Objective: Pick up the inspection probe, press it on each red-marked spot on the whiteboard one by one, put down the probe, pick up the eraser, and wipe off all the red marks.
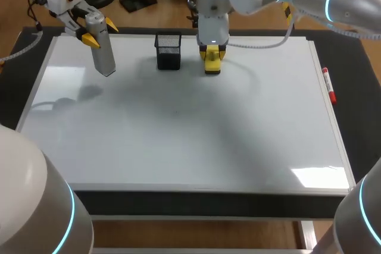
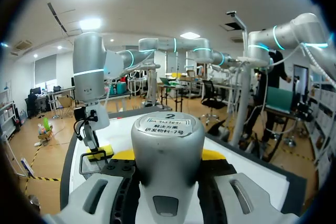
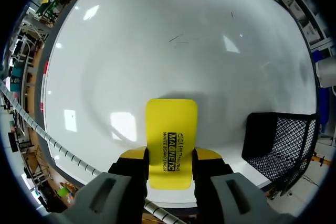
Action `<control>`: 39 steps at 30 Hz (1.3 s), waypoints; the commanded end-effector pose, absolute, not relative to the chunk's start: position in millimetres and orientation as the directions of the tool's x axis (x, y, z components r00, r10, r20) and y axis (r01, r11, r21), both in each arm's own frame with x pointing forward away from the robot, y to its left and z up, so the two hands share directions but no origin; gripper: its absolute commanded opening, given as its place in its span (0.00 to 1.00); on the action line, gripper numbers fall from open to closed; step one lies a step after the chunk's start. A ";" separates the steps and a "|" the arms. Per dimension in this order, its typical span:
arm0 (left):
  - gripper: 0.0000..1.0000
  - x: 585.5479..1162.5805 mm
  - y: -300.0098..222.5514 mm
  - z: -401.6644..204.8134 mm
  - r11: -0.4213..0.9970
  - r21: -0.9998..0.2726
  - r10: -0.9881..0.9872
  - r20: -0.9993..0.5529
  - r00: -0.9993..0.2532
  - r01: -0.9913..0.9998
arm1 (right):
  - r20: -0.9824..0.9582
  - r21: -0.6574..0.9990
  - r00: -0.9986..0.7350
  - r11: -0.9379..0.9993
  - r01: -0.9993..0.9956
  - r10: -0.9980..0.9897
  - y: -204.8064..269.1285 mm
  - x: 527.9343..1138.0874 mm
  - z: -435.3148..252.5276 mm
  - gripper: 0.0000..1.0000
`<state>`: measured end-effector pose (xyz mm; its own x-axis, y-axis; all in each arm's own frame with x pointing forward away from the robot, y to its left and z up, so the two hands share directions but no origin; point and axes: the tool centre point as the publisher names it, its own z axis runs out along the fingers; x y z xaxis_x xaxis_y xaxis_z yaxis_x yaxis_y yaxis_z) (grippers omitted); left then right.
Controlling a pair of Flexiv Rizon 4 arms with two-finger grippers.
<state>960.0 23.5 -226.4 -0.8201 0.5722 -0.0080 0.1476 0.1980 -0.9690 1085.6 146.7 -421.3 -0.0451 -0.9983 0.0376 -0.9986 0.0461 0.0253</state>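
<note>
My left gripper (image 1: pixel 95 31) is shut on the grey cylindrical probe (image 1: pixel 102 50), held above the whiteboard's (image 1: pixel 178 129) far left corner. In the left wrist view the probe (image 2: pixel 167 140) fills the space between the fingers of that gripper (image 2: pixel 168 156). My right gripper (image 1: pixel 212 52) is shut on the yellow eraser (image 1: pixel 212 63) at the board's far middle; whether it touches the surface I cannot tell. The right wrist view shows the eraser (image 3: pixel 170 140) clamped in the gripper (image 3: pixel 170 158) over the whiteboard (image 3: pixel 157 40). I see no red marks, only faint grey traces (image 3: pixel 178 38).
A black mesh basket (image 1: pixel 168 50) stands on the board between the two grippers, close beside the eraser (image 3: pixel 278 145). A red marker (image 1: pixel 328 85) lies along the board's right frame. A dark table border surrounds the board.
</note>
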 end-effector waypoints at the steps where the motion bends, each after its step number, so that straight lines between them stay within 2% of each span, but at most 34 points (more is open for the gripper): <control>1: 0.00 961.8 24.2 -225.6 0.197 -0.969 0.576 -0.006 -0.817 0.147 | 0.036 0.025 -0.039 0.040 -0.999 -0.999 146.5 1088.7 -422.9 0.13; 2: 0.00 961.8 24.2 -225.6 0.197 -0.969 0.576 -0.006 -0.817 0.147 | 0.034 0.025 -0.038 0.039 -0.999 -0.999 146.5 1088.9 -423.3 0.16; 4: 0.00 961.8 24.2 -225.6 0.197 -0.969 0.576 -0.006 -0.817 0.147 | 0.031 0.024 -0.036 0.037 -0.999 -0.999 146.6 1089.1 -423.5 0.34; 5: 0.00 961.8 24.2 -225.6 0.197 -0.969 0.576 -0.006 -0.817 0.147 | 0.029 0.024 -0.035 0.036 -0.999 -0.999 146.7 1089.3 -423.6 0.39; 9: 0.00 961.8 24.2 -225.6 0.197 -0.969 0.576 -0.006 -0.817 0.147 | 0.023 0.023 -0.037 0.037 -0.999 -0.999 146.4 1087.9 -423.0 0.48; 10: 0.00 961.8 24.2 -225.6 0.197 -0.969 0.576 -0.006 -0.817 0.147 | 0.023 0.023 -0.039 0.040 -0.999 -0.999 145.2 1087.2 -422.4 0.54; 11: 0.00 961.8 24.2 -225.6 0.197 -0.969 0.576 -0.006 -0.817 0.147 | 0.020 0.021 -0.042 0.043 -0.999 -0.999 143.9 1086.6 -421.8 0.84; 13: 0.00 961.8 24.2 -225.6 0.197 -0.969 0.576 -0.006 -0.817 0.147 | 0.019 0.018 -0.047 0.047 -0.999 -0.999 141.0 1085.4 -420.6 0.91; 14: 0.00 961.8 24.2 -225.6 0.197 -0.969 0.576 -0.006 -0.817 0.147 | 0.018 0.017 -0.054 0.055 -0.998 -0.998 139.3 1084.9 -419.8 1.00; 21: 0.00 961.8 24.2 -225.6 0.197 -0.969 0.576 -0.006 -0.817 0.147 | -0.034 0.022 -0.143 0.142 -0.990 -0.989 127.0 1077.6 -404.4 1.00; 30: 0.00 961.8 24.2 -225.6 0.197 -0.969 0.576 -0.006 -0.817 0.147 | -0.105 0.096 -0.438 0.429 -0.898 -0.893 100.1 1067.6 -382.4 1.00; 39: 0.00 961.8 24.2 -225.6 0.197 -0.969 0.576 -0.006 -0.817 0.147 | -0.183 0.148 -0.643 0.625 -0.766 -0.744 82.1 1063.7 -342.5 1.00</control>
